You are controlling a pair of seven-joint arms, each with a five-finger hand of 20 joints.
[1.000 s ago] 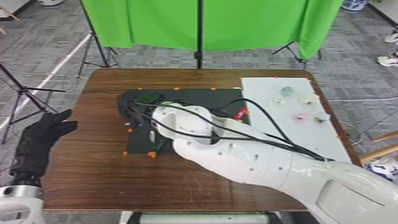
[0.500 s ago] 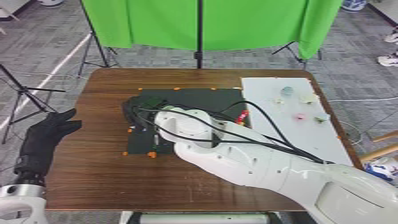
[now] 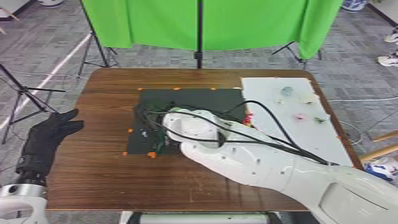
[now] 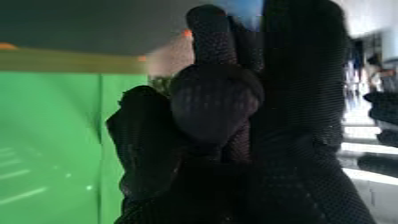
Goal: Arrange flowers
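Observation:
In the head view my right hand [image 3: 149,114] is low over the left part of the dark mat [image 3: 213,95], partly hidden by cables. My right hand's black glove [image 4: 298,115] is close up in the right wrist view, and whether it holds anything is unclear. Small flower heads lie apart on the white board: a pale bluish one [image 3: 287,91], a cream one [image 3: 308,100], a pink one [image 3: 300,117] and a green one [image 3: 321,120]. Something red [image 3: 248,119] is at the mat's right edge. My left hand [image 3: 53,132] is open beyond the table's left edge.
The white right arm [image 3: 240,162] crosses the table from the lower right, with black cables looping over it. Orange tape pieces [image 3: 152,155] mark the mat's edges. Behind the wooden table [image 3: 107,175] hangs a green cloth [image 3: 151,25] with a dark stand before it.
My right hand and its wrist have shifted slightly to the right over the mat. The arm covers more of the red thing. The left hand stays nearly still.

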